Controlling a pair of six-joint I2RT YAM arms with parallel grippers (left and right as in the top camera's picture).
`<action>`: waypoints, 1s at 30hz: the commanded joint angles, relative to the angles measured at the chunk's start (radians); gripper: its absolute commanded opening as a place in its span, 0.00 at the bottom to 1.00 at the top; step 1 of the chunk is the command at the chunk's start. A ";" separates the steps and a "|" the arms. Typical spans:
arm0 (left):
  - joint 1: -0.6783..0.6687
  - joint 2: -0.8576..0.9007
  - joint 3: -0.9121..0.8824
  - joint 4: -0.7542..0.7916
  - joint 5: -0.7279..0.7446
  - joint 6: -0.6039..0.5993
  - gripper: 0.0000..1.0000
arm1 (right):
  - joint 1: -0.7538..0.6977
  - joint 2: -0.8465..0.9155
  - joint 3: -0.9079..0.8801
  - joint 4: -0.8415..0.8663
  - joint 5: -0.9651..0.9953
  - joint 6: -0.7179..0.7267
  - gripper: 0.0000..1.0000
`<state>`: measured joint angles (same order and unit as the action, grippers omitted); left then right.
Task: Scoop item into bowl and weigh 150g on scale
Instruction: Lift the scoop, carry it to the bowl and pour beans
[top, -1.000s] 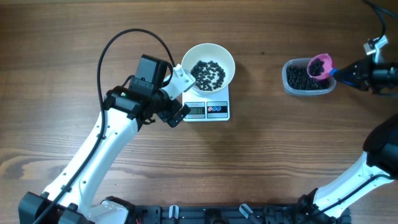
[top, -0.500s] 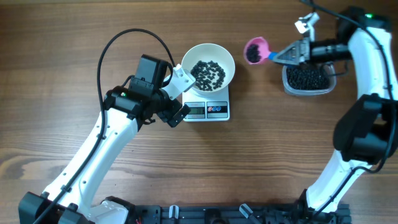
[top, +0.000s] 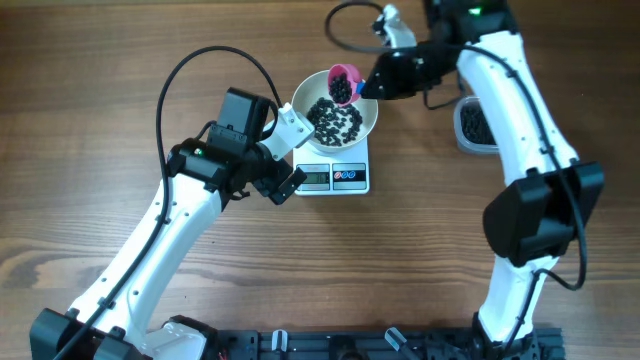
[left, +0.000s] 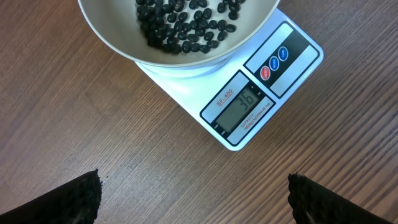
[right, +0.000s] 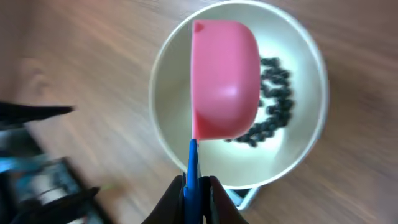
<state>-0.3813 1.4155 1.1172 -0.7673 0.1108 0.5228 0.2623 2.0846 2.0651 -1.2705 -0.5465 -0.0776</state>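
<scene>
Overhead, right gripper (top: 368, 88) pinches a pink plastic scoop (top: 343, 80) by its blue handle over the round white bowl (top: 366, 126) of tiny black beans (top: 335, 122) on the flat white scale (top: 352, 177); left gripper (top: 292, 155) gapes wide.

The scale (left: 267, 74) has a grey display (left: 244, 104) that reads 36. Just above the display, a small red label (left: 225, 96) on the scale's white face reads SF-400. The tiny print under the display is too small to read.
</scene>
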 joint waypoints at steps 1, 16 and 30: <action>0.004 -0.008 -0.003 -0.001 0.016 0.020 1.00 | 0.075 0.013 0.079 0.003 0.315 0.029 0.04; 0.004 -0.008 -0.004 -0.001 0.016 0.020 1.00 | 0.225 0.008 0.082 -0.012 0.629 -0.002 0.04; 0.004 -0.008 -0.004 -0.001 0.016 0.020 1.00 | 0.264 0.008 0.082 -0.013 0.649 -0.008 0.04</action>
<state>-0.3813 1.4155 1.1172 -0.7673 0.1108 0.5228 0.5186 2.0850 2.1216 -1.2823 0.0750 -0.0834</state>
